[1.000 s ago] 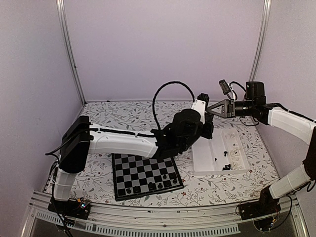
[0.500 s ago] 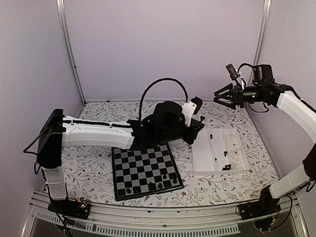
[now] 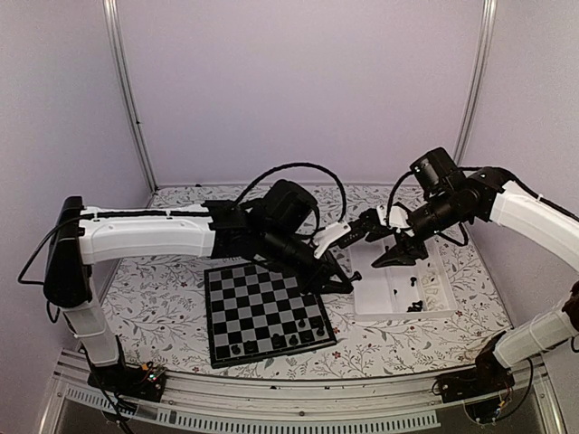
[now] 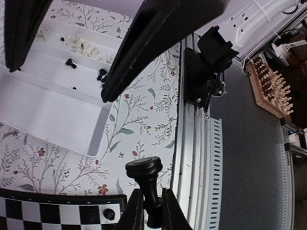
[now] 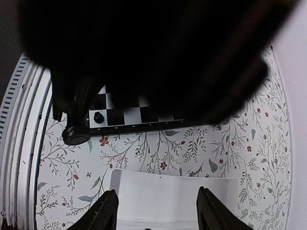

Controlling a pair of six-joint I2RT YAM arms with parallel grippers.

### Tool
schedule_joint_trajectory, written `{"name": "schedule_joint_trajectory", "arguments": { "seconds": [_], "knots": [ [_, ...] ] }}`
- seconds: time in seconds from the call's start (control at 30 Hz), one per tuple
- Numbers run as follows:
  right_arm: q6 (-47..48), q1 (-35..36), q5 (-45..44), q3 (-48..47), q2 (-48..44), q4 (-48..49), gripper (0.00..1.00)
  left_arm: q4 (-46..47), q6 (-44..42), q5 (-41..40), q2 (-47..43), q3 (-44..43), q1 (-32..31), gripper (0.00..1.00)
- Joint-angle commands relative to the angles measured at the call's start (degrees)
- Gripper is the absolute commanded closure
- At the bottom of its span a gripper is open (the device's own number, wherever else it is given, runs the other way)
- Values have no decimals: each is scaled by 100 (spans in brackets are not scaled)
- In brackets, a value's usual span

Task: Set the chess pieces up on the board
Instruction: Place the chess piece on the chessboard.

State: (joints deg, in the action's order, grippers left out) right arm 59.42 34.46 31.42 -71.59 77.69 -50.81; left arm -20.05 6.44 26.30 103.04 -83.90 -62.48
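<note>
The board point(image 3: 262, 312) lies at the front centre with a few black chess pieces point(image 3: 294, 339) along its near edge. My left gripper point(image 3: 344, 283) hangs between the board's right edge and the white tray point(image 3: 371, 303). In the left wrist view the left gripper point(image 4: 152, 211) is shut on a black chess piece point(image 4: 145, 172), held base outward above the floral cloth. My right gripper point(image 3: 395, 256) is open and empty above the tray; in the right wrist view the right gripper point(image 5: 157, 211) has its fingers point(image 5: 103, 213) wide apart over the tray point(image 5: 172, 196). The held piece point(image 5: 76, 135) shows there too.
The tray holds loose black pieces point(image 3: 414, 307) and pale cream pieces point(image 3: 431, 282) in its right compartments. The two arms are close together above the tray's left side. The table's metal rail point(image 4: 192, 158) and front edge run just past the board point(image 4: 48, 215).
My left arm has swung down and forward to the gap between board and tray. My right arm has come forward and slightly down from the back right to high above the tray.
</note>
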Motion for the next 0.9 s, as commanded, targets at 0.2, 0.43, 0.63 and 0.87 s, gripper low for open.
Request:
{"name": "schedule_joint_trajectory", "arguments": {
  "seconds": [0.2,0.43,0.63,0.87],
  "knots": [
    [274,1576,-1841,80,-105,-163,46,33,528,864,236,-111,206,97],
    [-6,2082,-2320,212,-104,23,50,156,664,1079,245,-113,329,98],
    [-207,2472,-3065,368,56,237,68,152,691,1180,255,-101,350,98],
    [-451,2608,-3363,268,77,510,89,73,728,977,195,-77,370,75]
  ]
}}
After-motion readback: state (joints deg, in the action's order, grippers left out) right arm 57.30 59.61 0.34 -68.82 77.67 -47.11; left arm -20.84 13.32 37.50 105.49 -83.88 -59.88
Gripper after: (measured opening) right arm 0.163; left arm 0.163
